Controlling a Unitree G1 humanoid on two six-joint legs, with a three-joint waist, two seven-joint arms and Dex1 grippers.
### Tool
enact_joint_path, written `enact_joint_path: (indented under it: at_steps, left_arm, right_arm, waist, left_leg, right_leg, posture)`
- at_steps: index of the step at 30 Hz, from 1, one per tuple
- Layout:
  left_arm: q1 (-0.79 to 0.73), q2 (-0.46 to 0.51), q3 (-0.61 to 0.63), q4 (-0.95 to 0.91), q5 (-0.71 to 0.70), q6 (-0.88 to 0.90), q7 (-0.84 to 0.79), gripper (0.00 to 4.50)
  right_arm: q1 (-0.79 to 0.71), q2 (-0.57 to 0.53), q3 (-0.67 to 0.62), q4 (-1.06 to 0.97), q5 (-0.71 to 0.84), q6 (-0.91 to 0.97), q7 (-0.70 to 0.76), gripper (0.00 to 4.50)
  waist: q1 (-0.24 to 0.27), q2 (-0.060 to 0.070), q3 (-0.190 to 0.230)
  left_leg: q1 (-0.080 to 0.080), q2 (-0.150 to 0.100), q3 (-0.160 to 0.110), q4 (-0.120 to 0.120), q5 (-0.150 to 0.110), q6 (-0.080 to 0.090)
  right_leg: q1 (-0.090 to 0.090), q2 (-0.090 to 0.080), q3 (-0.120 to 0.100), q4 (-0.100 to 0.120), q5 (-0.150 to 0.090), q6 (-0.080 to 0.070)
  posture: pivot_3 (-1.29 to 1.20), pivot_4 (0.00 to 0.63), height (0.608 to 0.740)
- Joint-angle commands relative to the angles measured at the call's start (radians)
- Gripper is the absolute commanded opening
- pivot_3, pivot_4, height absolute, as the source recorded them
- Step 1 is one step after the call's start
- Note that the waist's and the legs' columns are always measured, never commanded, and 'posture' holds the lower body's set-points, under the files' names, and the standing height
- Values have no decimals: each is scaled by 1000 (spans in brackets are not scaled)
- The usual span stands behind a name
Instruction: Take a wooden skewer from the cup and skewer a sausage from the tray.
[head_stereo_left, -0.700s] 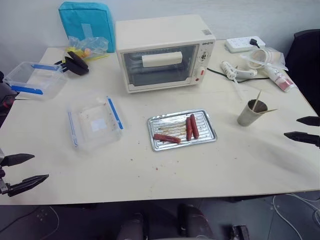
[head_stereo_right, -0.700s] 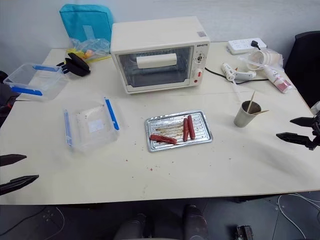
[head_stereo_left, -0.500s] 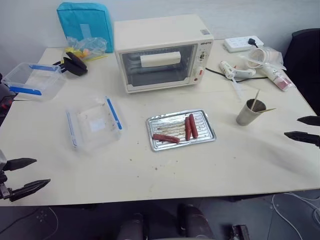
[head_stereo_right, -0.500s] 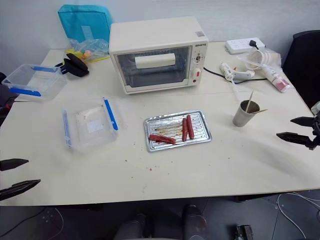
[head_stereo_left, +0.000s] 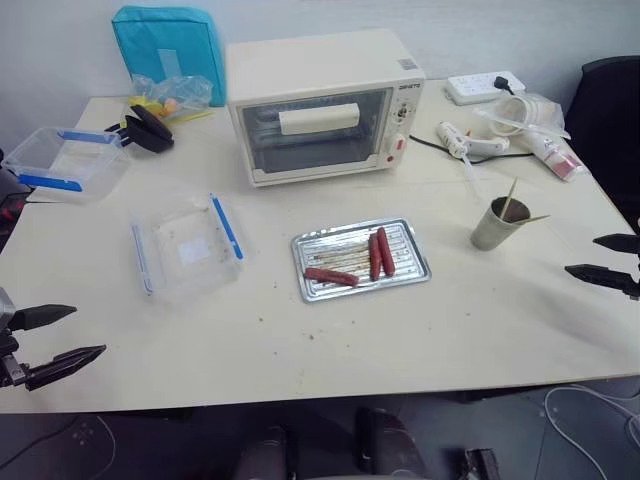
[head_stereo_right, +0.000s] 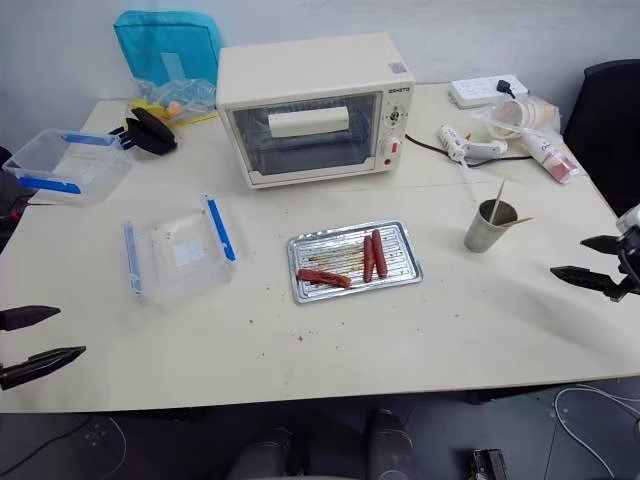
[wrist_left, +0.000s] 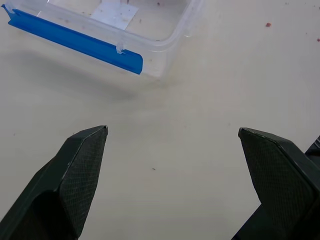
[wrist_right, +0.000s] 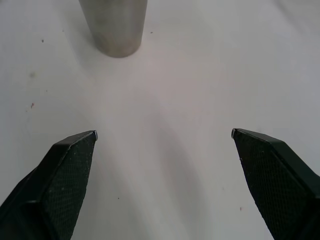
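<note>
Three sausages (head_stereo_left: 372, 257) in tray (head_stereo_left: 410, 272); two skewers (head_stereo_left: 511, 199) in cup (head_stereo_left: 490, 227)

The black two-fingered left gripper (head_stereo_left: 55, 338) and black two-fingered right gripper (head_stereo_left: 596, 257) both hover wide apart, fingers spread, each pointing inward, empty.

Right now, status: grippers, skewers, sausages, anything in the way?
Both grippers, left and right, open, empty. Skewers upright in cup, near right gripper. Three sausages on tray. Path to cup unobstructed.
</note>
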Motion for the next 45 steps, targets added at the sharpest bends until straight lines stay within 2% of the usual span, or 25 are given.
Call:
enact_joint_path:
  at_steps: [1, 6, 9, 12, 15, 17, 19, 22, 24, 29, 32, 35, 39, 41, 45]
  left_arm:
    - [-21, 19, 16, 10, -30, 28, -10, 4444]
    - [-42, 24, -7, -26, -39, 50, -14, 4444]
    - [-73, 42, -17, -115, -135, 154, -28, 4444]
    - [-183, 57, -68, -203, -249, 245, 10, 4444]
    - [-355, 54, -184, -258, -339, 292, 76, 4444]
    - [-502, 10, -289, -270, -400, 314, 128, 4444]
    - [-596, -25, -363, -272, -425, 324, 163, 4444]
    - [-757, -133, -564, -289, -374, 307, 240, 4444]
    - [-810, -181, -641, -278, -333, 290, 272, 4444]
    - [-865, -243, -718, -240, -282, 255, 302, 4444]
    - [-891, -275, -741, -244, -282, 254, 317, 4444]
    - [-897, -278, -745, -261, -284, 260, 316, 4444]
    - [-896, -278, -743, -269, -286, 260, 316, 4444]
    - [-893, -284, -747, -276, -284, 259, 323, 4444]
    - [-891, -310, -762, -292, -285, 259, 344, 4444]
  right_arm:
    - [6, -14, -42, -9, 24, 7, 3, 4500]
    - [43, -1, -79, -42, 55, 39, 0, 4500]
    - [122, 35, -152, -140, 124, 111, -64, 4500]
    - [314, 108, -265, -408, 209, 199, -169, 4500]
    - [488, 211, -373, -738, 289, 335, -323, 4500]
    - [549, 296, -427, -921, 340, 424, -455, 4500]
    - [571, 349, -458, -1020, 368, 484, -548, 4500]
    - [556, 425, -492, -1095, 404, 539, -683, 4500]
    - [564, 445, -498, -1151, 433, 573, -712, 4500]
    - [601, 445, -494, -1263, 486, 628, -731, 4500]
    - [564, 348, -486, -1245, 483, 651, -688, 4500]
    - [483, 170, -459, -1176, 506, 736, -579, 4500]
    - [259, -41, -305, -1016, 497, 838, -444, 4500]
    - [107, -71, -209, -927, 473, 889, -431, 4500]
    - [-237, -17, 13, -714, 333, 970, -476, 4500]
  waist:
    - [0, 0, 0]
    - [0, 0, 0]
    - [2, -1, 0]
    - [16, -3, -1]
    - [30, -2, -2]
    - [32, -1, -2]
    - [33, -1, -2]
    - [32, -2, -2]
    - [33, -3, -2]
    - [30, -3, -2]
    - [32, -3, -2]
    - [31, -3, -2]
    - [27, -4, -1]
    - [25, -6, -1]
    - [27, -7, -1]
  left_leg:
    - [0, 0, 0, 0, 0, 0]
    - [0, 0, 0, 0, 0, 0]
    - [0, 0, 0, 1, 0, 0]
    - [-1, 0, -1, 3, 0, 0]
    - [-1, 2, -2, 7, -1, -1]
    - [-1, 2, -2, 10, -2, -1]
    - [0, 2, -2, 11, -2, -1]
    - [1, 1, -1, 12, -2, 0]
    - [1, 0, -1, 12, -2, 0]
    - [0, 0, 0, 12, -2, 0]
    - [0, 0, 0, 13, -2, 0]
    - [-1, -2, 1, 14, -2, 3]
    - [0, -1, 2, 14, -2, 4]
    - [0, 1, 1, 14, -2, 3]
    - [-2, 1, 2, 14, -2, 3]
  right_leg:
    - [0, 0, 0, 0, 0, 0]
    - [0, 0, 0, 0, 0, 0]
    - [0, 0, 0, 1, 0, 0]
    - [2, 0, -1, 1, 0, 0]
    - [3, 0, 0, 2, 1, 1]
    - [3, 1, 1, 4, 1, 1]
    - [4, 1, 2, 6, 1, 2]
    - [5, 2, 3, 8, 2, 3]
    - [6, 3, 4, 8, 2, 4]
    - [5, 11, 8, 6, 2, 4]
    - [5, 12, 9, 5, 2, 4]
    - [5, 11, 12, 1, 4, 6]
    - [5, 12, 13, 0, 4, 6]
    - [5, 13, 12, -1, 3, 5]
    - [3, 12, 14, -1, 4, 5]
  posture:
    - [0, 150, 740]
    - [0, 150, 740]
    - [0, 150, 740]
    - [0, 150, 740]
    - [0, 150, 740]
    - [0, 150, 740]
    - [0, 150, 740]
    - [0, 150, 740]
    - [0, 150, 740]
    - [0, 150, 740]
    - [0, 150, 740]
    - [0, 150, 740]
    - [0, 150, 740]
    - [0, 150, 740]
    - [0, 150, 740]
